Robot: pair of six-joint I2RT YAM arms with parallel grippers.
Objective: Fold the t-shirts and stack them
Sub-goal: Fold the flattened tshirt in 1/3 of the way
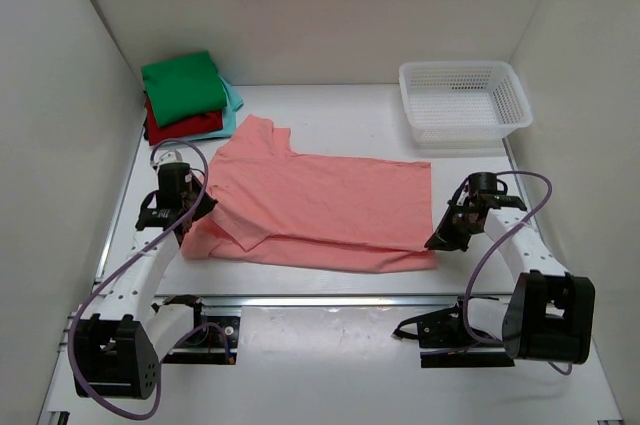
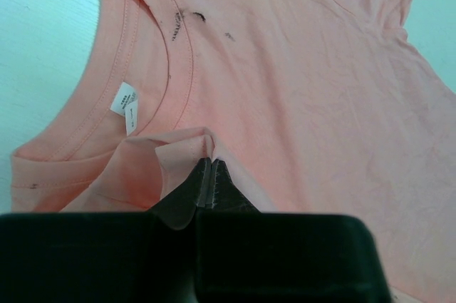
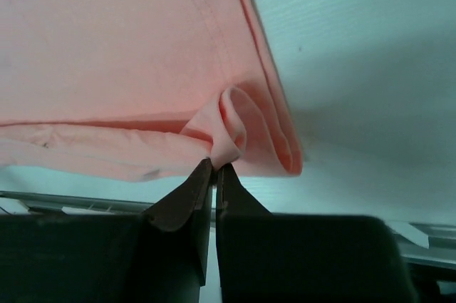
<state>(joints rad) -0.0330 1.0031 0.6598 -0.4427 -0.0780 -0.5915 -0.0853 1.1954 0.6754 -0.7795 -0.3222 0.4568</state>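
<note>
Top external view: far left, a red t-shirt [image 1: 185,128] and a light teal t-shirt [image 1: 233,105] are mostly hidden under a green t-shirt [image 1: 183,85], three stacked. One salmon-pink t-shirt [image 1: 320,207] is spread on the worktop [image 1: 350,127]. It is pinched near its collar by the closed left fingers [image 2: 187,192] and at its near right corner by the closed right fingers [image 3: 182,202]. One basket [image 1: 463,102] is seen far right.

White neck label [image 2: 127,107] on the salmon-pink t-shirt [image 2: 299,89], print too small to read.
</note>
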